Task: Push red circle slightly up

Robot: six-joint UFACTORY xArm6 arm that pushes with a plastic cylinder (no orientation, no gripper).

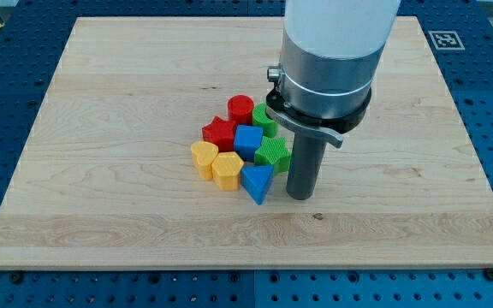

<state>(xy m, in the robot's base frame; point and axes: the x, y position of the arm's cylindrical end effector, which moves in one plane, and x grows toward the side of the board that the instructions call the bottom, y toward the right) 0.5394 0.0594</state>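
The red circle (240, 109) stands at the top of a tight cluster of blocks near the middle of the wooden board (101, 128). Below it lies a red star (220, 133), with a blue block (248, 139) to that star's right. A green block (264, 119) is right of the red circle, and a green star (273, 154) sits lower right. A yellow heart (204, 157), a yellow hexagon (227, 169) and a blue triangle (258, 181) form the bottom row. My tip (299, 196) rests on the board just right of the blue triangle and below the green star, well below and right of the red circle.
The arm's wide grey and white body (328, 51) hangs over the board's upper middle and hides the area behind it. A blue perforated table (486, 103) surrounds the board, with a tag marker (444, 39) at the top right.
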